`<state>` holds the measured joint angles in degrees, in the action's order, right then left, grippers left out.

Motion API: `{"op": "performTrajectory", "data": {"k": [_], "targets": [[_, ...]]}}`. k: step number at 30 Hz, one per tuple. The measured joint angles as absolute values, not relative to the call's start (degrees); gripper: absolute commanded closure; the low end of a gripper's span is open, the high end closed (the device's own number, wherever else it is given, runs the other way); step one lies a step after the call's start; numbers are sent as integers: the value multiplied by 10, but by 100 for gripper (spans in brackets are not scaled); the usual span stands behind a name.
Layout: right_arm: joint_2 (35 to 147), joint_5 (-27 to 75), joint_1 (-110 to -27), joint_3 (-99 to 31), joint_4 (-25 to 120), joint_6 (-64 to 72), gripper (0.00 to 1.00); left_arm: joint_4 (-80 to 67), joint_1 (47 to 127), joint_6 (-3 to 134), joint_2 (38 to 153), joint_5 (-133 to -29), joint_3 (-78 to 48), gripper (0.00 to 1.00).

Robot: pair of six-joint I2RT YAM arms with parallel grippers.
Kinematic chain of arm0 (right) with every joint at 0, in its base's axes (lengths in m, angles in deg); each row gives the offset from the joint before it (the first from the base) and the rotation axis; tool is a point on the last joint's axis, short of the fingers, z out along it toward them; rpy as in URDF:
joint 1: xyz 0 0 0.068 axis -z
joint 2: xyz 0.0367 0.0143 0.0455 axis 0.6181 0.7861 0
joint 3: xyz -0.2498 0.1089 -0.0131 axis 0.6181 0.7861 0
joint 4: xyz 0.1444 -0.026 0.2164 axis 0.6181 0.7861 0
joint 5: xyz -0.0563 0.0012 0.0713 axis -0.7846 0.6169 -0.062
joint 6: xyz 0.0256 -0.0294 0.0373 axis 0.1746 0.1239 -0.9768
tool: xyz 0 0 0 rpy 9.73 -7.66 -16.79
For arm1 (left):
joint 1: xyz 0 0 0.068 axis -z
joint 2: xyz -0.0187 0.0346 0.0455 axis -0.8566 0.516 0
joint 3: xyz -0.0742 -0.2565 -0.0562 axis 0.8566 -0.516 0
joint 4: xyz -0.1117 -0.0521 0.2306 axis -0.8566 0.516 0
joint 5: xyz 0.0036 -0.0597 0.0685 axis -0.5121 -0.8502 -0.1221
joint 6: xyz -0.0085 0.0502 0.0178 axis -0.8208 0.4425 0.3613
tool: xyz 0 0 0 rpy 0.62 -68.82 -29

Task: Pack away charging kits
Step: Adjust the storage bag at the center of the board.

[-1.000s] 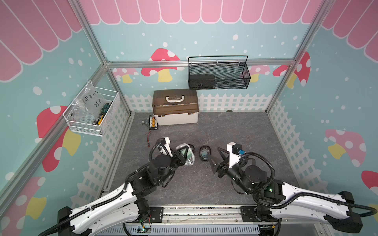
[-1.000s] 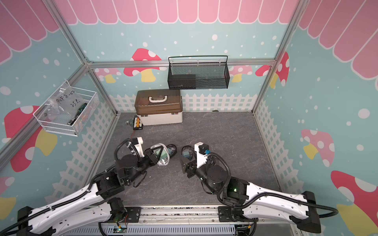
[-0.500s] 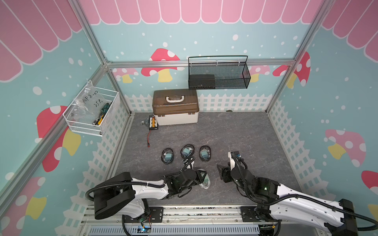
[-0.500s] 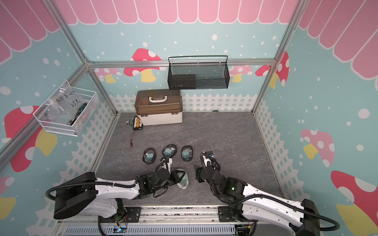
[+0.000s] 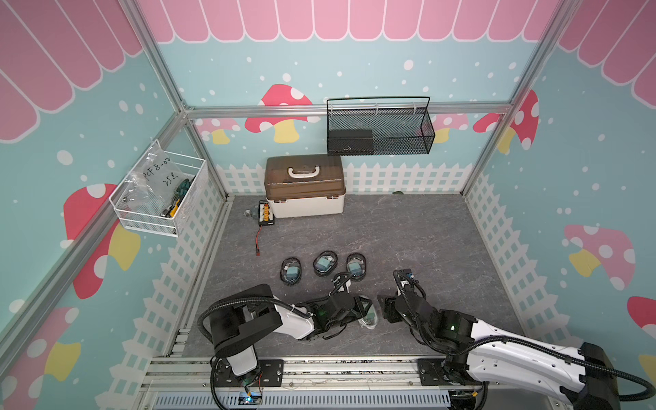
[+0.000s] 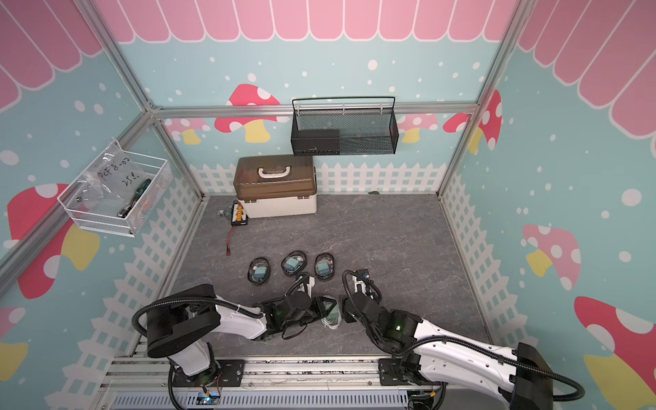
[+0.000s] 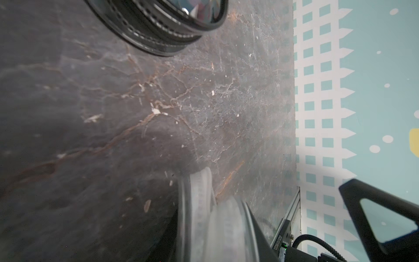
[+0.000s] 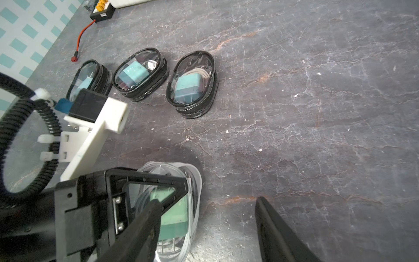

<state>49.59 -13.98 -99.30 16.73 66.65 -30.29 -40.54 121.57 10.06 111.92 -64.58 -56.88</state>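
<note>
Grey stone-look table (image 5: 408, 241): carries everything listed below. Brown-lidded white box (image 5: 304, 188): shut, against the back fence, untouched. Two arms: a second ago both stood raised over the middle of the table, hiding part of the row of pouches. Now both lie low along the front edge, tips facing each other. Left gripper (image 5: 365, 309): clamped across the faces of the white-rimmed pouch (image 8: 195, 181), which it has carried down from beside the row. Right gripper (image 8: 208, 200): jaws apart, nothing between them, just beside that pouch; whether it touches I cannot tell. Black board (image 5: 265, 213): by the box's left corner, red wire trailing forward, no part of the job. Three black-rimmed pouches (image 5: 324, 264): side by side mid-table, now uncovered, each showing a teal adapter (image 8: 133, 72) inside; these look done. White-rimmed pouch: front of the table, well apart from the row, on the surface or barely above it. Fourth adapter (image 8: 174, 217): already inside it. Judged remaining: closing this last pouch, which I cannot see to be shut, with the right jaws placed to help.
</note>
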Motion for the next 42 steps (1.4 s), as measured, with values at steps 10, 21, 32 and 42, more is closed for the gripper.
{"op": "performTrajectory", "data": {"k": [10, 21, 32, 42], "targets": [[491, -126, -993, 175, 665, -312, 37, -395, 1213, 87, 1128, -648, -552, 32], [493, -89, -993, 196, 664, -349, 48, -368, 1213, 84, 1117, -653, -543, 26], [502, -43, -992, 227, 640, -372, 54, -350, 1216, 83, 1111, -660, -544, 33], [592, -35, -989, 232, 587, -389, 85, -350, 1221, 83, 1112, -673, -546, 38]]}}
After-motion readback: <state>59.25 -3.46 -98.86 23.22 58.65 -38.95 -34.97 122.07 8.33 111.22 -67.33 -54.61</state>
